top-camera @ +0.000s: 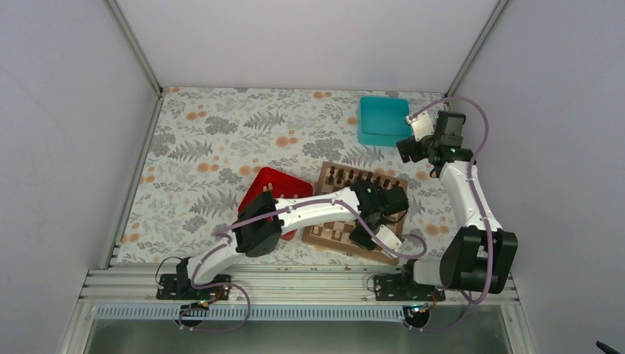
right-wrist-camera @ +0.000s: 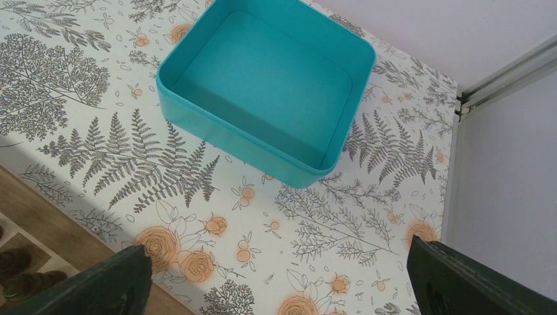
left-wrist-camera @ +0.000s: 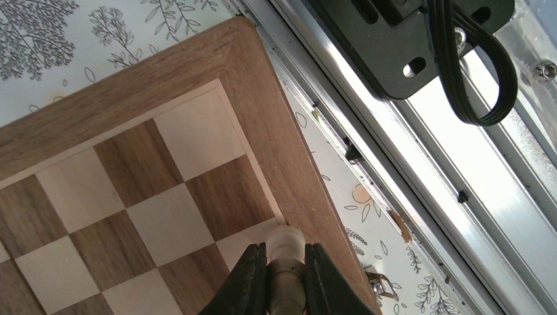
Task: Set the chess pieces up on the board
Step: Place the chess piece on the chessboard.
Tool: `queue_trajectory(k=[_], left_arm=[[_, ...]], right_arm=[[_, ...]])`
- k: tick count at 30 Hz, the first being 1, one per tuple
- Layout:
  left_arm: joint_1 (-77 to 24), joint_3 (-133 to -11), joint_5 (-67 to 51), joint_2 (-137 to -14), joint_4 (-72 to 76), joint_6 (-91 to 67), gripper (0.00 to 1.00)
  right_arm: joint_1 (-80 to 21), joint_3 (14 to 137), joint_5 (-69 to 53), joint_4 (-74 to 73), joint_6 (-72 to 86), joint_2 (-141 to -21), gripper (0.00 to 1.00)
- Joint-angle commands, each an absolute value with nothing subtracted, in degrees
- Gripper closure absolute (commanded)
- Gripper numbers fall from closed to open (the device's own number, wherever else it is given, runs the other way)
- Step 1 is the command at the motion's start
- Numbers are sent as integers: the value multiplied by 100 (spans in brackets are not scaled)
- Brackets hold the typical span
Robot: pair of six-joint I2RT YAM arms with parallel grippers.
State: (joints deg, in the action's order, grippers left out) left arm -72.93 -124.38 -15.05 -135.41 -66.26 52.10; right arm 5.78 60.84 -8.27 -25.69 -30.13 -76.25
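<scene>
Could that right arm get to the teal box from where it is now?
Probably yes. The right arm hangs close to the teal box, jaws wide open, with only bare tablecloth between them.

The left arm (top-camera: 295,214) reaches low from its base and out to the right, with the wrist turned downward at the end. The left claw (left-wrist-camera: 286,266) is closed, and its two dark fingers (left-wrist-camera: 249,282) pinch a pale chess piece (left-wrist-camera: 287,239) between them. The right arm (top-camera: 464,188) rises from its base and bends toward the far side. The right claw (right-wrist-camera: 279,262) points down with its fingers spread wide, gripping nothing.
</scene>
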Motion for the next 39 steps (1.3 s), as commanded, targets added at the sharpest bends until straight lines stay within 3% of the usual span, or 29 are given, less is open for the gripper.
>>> queue_trajectory(k=[1,39], left_arm=[[-7361,-12667,-1468,-13698,-6761,5335,94],[-7334,-12602,-1112,-13843,-6791,5374,94]], right_arm=[[624,6223,-934,-2522,-2953,-7627,0],[633,6174,-1193,-2575,-2970,-7584,0]])
